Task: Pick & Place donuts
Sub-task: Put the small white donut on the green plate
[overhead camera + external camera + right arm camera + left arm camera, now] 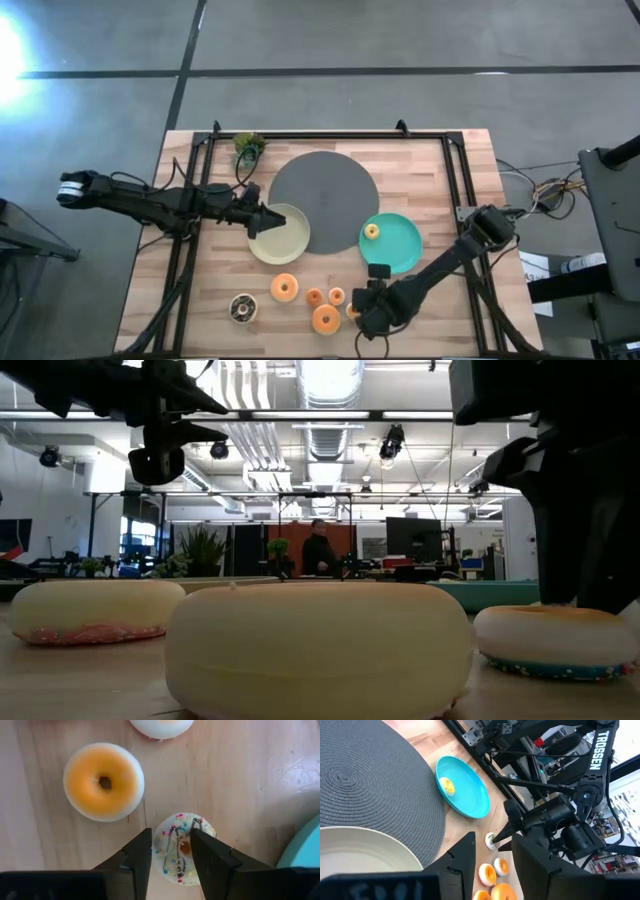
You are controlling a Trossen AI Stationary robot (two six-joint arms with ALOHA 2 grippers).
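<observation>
One donut on teal plate | right gripper part-open over white sprinkled donut, not clamped | left gripper part-open, empty, above cream plate | next: close, lift.

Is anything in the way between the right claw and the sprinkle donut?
No, nothing visible. The right claw is right over the white sprinkle donut, with one finger at its edge and the other over its top. The orange donut sits off to one side, apart from it.
</observation>
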